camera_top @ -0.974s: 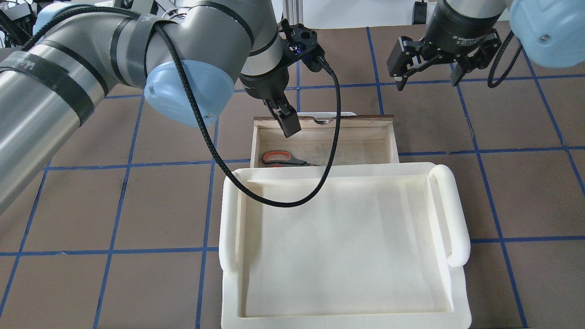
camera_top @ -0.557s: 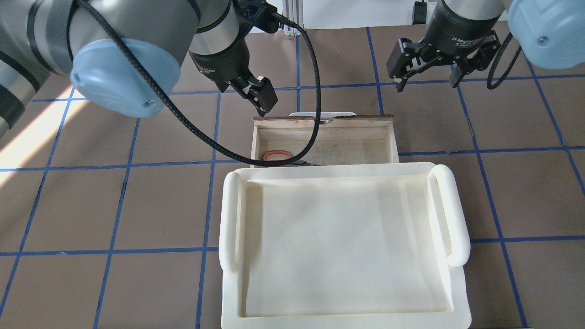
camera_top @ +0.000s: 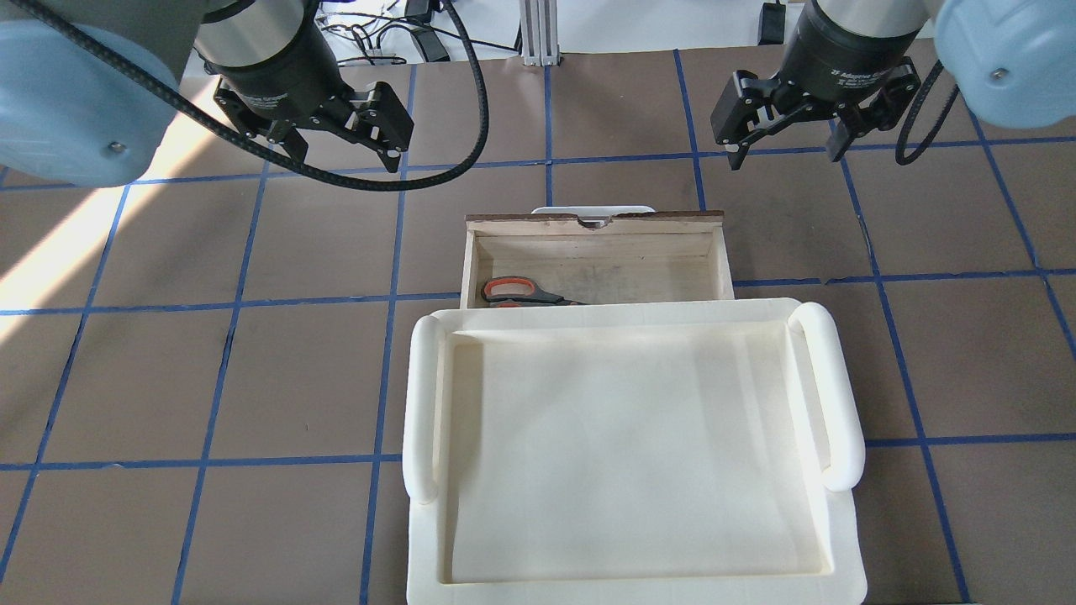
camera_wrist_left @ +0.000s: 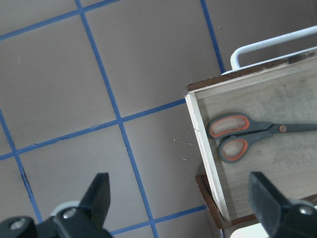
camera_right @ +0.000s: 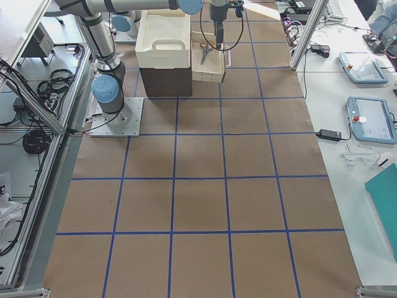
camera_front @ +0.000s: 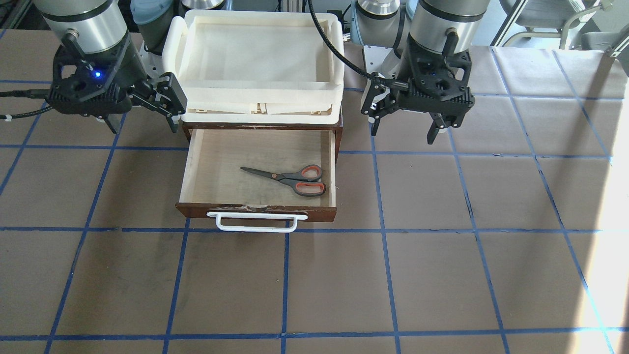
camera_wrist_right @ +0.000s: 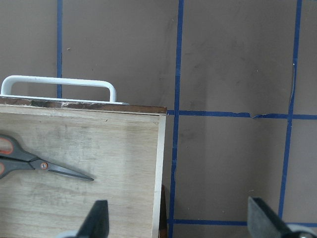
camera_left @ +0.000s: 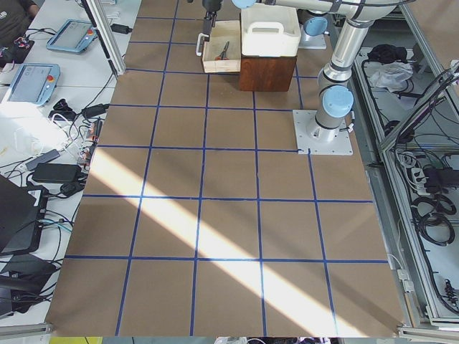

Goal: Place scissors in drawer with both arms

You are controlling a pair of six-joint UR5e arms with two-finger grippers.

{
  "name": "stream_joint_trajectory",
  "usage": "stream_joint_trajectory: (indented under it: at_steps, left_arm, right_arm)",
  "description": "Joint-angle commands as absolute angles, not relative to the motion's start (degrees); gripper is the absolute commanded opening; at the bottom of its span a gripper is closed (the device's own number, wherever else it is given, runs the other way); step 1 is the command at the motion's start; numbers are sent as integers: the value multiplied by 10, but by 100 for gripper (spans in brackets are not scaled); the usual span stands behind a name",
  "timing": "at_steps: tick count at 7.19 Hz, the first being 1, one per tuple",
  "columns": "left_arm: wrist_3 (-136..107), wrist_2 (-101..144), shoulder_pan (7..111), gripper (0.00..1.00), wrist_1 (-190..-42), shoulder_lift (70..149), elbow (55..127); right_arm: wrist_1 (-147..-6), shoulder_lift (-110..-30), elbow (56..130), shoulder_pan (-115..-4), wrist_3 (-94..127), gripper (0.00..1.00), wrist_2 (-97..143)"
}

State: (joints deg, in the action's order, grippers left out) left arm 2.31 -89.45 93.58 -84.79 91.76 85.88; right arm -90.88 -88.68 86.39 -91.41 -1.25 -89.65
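Observation:
The scissors (camera_front: 287,178) lie flat on the pale floor of the open drawer (camera_front: 231,152), handles towards my left side. They also show in the overhead view (camera_top: 517,291), the left wrist view (camera_wrist_left: 237,134) and the right wrist view (camera_wrist_right: 29,158). My left gripper (camera_top: 345,160) is open and empty, above the table beyond the drawer's left corner; it also shows in the front view (camera_front: 403,135). My right gripper (camera_top: 786,155) is open and empty, above the table beyond the drawer's right corner; it also shows in the front view (camera_front: 145,129).
A cream-white tray (camera_top: 828,395) sits on top of the dark cabinet (camera_left: 267,72) that the drawer slides out of. The drawer's white bar handle (camera_front: 255,222) juts out at its front. Brown table mat with blue tape lines lies all around.
My left gripper has moved from over the drawer's left part out to the left and away from it, and now shows open. The scissors and the right gripper have stayed put.

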Motion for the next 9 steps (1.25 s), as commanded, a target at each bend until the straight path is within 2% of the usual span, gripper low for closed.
stream_joint_trajectory:
  at_steps: [1,9]
  left_arm:
    - [11,-897,880,100,-862,901,865]
    - [12,-892,875,100,-862,899,886]
  right_arm:
    - [-909,-887,864,-914,-13,100,-896]
    - [-909,-887,864,-914,-13,100,-896]
